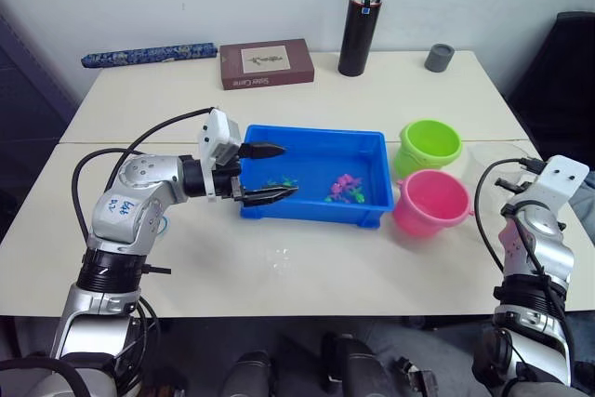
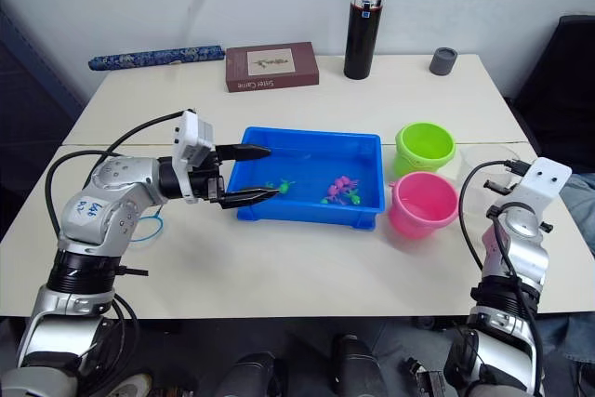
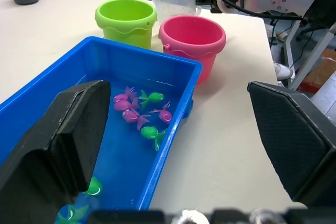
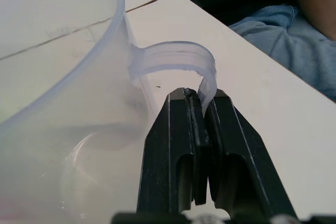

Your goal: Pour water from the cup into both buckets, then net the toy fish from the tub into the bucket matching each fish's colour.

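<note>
The blue tub [image 1: 314,215] sits mid-table with water and several green toy fish [image 3: 152,98] and pink toy fish [image 1: 346,188] in it. My left gripper [image 1: 272,172] is open at the tub's left end, one finger over the water and one over the front rim, holding nothing. The lime green bucket [image 1: 410,161] and the pink bucket [image 1: 418,220] stand just right of the tub. The clear cup [image 1: 497,160] is held upright just above the table to their right. My right gripper [image 4: 202,98] is shut on the cup's handle. The net's thin blue hoop [image 2: 149,233] peeks out beside my left forearm.
At the back of the table stand a tall black flask [image 1: 363,23], a small grey cap [image 1: 440,57], a brown box [image 1: 266,63] and a blue patterned roll [image 1: 149,55]. A person in blue clothing [image 4: 294,51] sits past the table's right edge.
</note>
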### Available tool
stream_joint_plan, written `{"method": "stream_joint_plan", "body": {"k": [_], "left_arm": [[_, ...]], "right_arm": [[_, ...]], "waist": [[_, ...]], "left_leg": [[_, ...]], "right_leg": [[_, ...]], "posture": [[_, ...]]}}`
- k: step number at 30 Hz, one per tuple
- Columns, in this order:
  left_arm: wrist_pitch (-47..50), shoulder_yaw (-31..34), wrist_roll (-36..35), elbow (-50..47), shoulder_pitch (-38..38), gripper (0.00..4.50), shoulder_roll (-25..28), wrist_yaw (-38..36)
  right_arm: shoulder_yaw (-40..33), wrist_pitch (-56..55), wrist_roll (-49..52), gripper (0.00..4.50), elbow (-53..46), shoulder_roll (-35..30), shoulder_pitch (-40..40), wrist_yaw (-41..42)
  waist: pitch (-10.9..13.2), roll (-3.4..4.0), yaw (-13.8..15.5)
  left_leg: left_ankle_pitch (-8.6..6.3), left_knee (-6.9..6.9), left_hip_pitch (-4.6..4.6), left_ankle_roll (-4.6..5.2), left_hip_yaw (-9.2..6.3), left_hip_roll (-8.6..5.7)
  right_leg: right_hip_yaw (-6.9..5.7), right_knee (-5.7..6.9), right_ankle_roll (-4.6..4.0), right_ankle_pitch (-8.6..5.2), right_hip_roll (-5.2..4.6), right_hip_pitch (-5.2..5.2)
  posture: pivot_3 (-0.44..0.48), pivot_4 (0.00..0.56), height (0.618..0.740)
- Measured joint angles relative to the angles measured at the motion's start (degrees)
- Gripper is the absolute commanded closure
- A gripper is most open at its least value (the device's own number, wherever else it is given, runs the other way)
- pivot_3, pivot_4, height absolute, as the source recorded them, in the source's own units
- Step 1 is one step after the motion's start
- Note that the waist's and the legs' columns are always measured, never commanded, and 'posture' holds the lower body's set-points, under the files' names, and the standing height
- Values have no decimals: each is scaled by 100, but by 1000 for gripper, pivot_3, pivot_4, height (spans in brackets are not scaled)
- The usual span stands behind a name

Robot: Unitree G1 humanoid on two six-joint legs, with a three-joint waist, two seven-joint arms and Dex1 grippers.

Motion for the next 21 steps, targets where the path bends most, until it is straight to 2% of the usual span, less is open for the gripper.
{"method": "stream_joint_plan", "body": {"k": [1, 3, 5, 6, 15, 18, 21], "left_arm": [[0, 0, 1, 2, 0, 0, 0, 0], [-1, -2, 1, 4, -2, 0, -5, -2], [-5, -11, 3, 10, -11, 0, -16, -4], [-7, -19, 5, 14, -19, 0, -22, -6], [-56, -62, 18, 69, -67, 0, -48, -21], [-77, -68, 31, 95, -75, 0, -43, -16], [-74, -74, 52, 158, -56, 0, -31, 7]], "right_arm": [[39, 105, -6, 2639, 0, -7, 120, -9], [137, 279, -24, 1584, -38, -32, 288, -14], [191, 563, -26, 737, -262, -124, 498, 25], [194, 784, -20, 102, -506, -203, 630, 65], [255, 2522, 194, 102, -2397, -477, 1535, 638], [286, 3425, 642, 102, -3388, -960, 2150, 1395], [284, 3848, 1127, 102, -4111, -1515, 2705, 2256]], "waist": [[0, 0, 8], [0, 0, -6], [0, 2, -8], [-1, 3, -7], [-1, 3, 4], [-1, 4, 19], [-2, 5, 28]], "left_leg": [[0, 0, -1, 1, 0, 0], [-1, 0, -1, 1, 1, 0], [-1, -1, 0, 2, 1, 0], [-1, -1, -1, 2, 0, 0], [-3, -4, -1, 6, -1, 1], [-5, -5, -1, 9, -3, 1], [-9, -4, 0, 17, -4, 0]], "right_leg": [[0, 0, 0, 0, 0, 0], [2, -1, 0, 0, -1, 0], [3, 0, 0, 0, 0, -1], [2, 0, 0, 0, 0, -1], [2, -2, 0, 0, 1, -1], [1, -4, 0, 0, 1, 0], [-1, -13, 2, 1, 1, 5]], "posture": [[0, 150, 740], [0, 150, 740], [0, 150, 740], [0, 150, 740], [0, 150, 740], [0, 150, 740], [0, 150, 740]]}}
